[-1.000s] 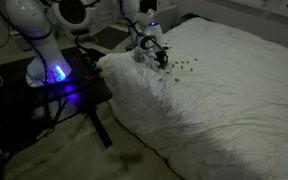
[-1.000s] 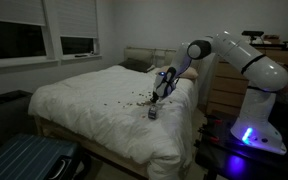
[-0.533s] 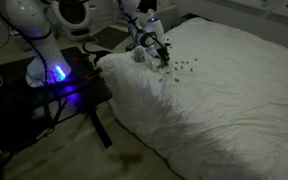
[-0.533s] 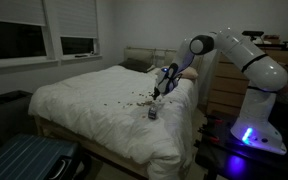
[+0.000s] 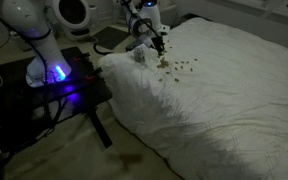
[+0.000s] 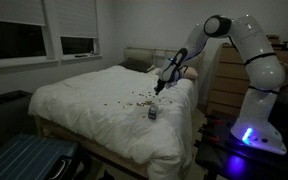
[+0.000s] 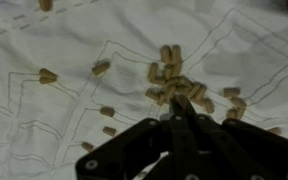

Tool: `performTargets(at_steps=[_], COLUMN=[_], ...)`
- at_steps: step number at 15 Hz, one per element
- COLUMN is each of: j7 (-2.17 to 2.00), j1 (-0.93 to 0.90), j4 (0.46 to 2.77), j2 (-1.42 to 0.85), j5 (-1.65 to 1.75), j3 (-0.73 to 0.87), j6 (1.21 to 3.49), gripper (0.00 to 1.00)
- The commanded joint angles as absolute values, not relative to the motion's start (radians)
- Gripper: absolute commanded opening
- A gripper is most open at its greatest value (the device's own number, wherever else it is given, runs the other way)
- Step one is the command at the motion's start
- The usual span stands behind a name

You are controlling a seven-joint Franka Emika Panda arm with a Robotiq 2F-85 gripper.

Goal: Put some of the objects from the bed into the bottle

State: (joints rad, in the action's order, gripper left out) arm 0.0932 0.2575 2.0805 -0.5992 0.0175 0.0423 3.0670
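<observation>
Many tiny brownish-olive objects (image 7: 174, 80) lie scattered on the white bed (image 5: 234, 100), near its edge in both exterior views (image 5: 179, 67) (image 6: 139, 99). The small pale bottle (image 5: 140, 55) stands upright on the bed beside them; it also shows in an exterior view (image 6: 152, 113). My gripper (image 7: 176, 102) hangs above the densest cluster, a little over the sheet (image 5: 159, 45) (image 6: 160, 90). Its dark fingers are pressed together to a point. I cannot tell whether a piece is pinched between the tips. The bottle is partly in the wrist view.
A dark low table with blue glowing light (image 5: 59, 80) stands beside the bed, carrying the white robot base (image 6: 246, 135). A wooden dresser (image 6: 219, 90) is behind the arm. A dark suitcase (image 6: 24, 160) lies on the floor at the bed's foot.
My gripper has risen from the sheet by the scatter and moved a little away from the bottle. The bottle has not moved.
</observation>
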Motion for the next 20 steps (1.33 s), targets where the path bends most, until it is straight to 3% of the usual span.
performTargets(at_steps=[1, 7, 20], j7=[0.212, 0.436, 0.621], j1=[0.389, 0.421, 0.315], j4=[2.224, 2.261, 2.268], j2=[-0.400, -0.288, -0.356], j5=[-0.013, -0.192, -0.334], j3=[-0.109, -0.197, -0.252], j6=[2.931, 2.738, 2.749], gripper=[0.01, 0.01, 0.01])
